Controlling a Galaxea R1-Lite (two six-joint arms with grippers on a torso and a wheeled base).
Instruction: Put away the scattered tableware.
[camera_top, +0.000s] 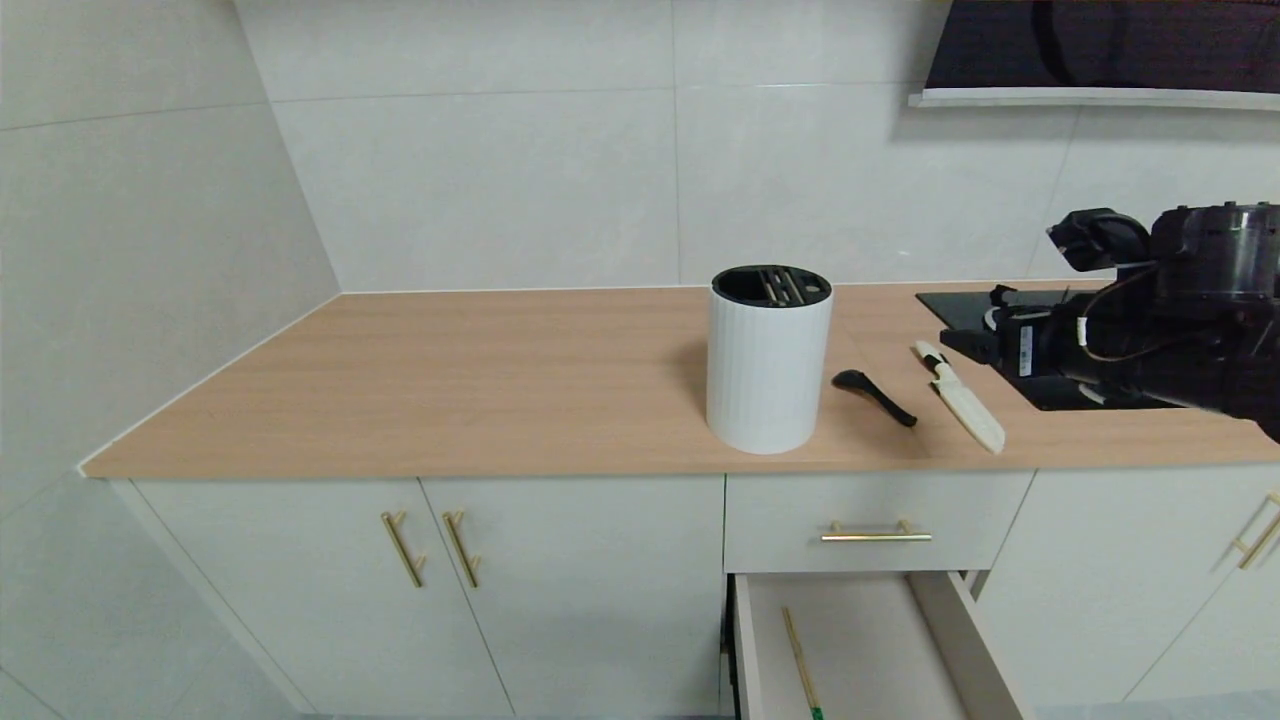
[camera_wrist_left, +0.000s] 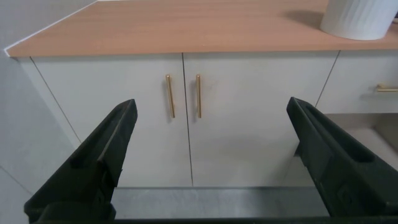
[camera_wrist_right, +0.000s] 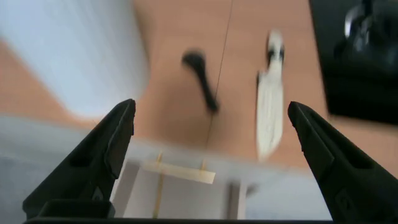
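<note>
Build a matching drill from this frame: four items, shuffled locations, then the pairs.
1. white holder
2. black spoon
3. white knife
4. chopsticks

A. in the open drawer
B. on the counter, nearest the cooktop
C. lying between holder and knife
D. standing upright, left of the spoon

Pairs: 1-D, 2-C, 3-B, 4-A

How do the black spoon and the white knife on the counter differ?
The spoon is all black; the knife is pale. The spoon ends in a small rounded bowl, the knife in a broad blade. The knife is longer than the spoon. The spoon lies nearer the white holder than the knife. Both lie flat on the counter, slanted alike.
</note>
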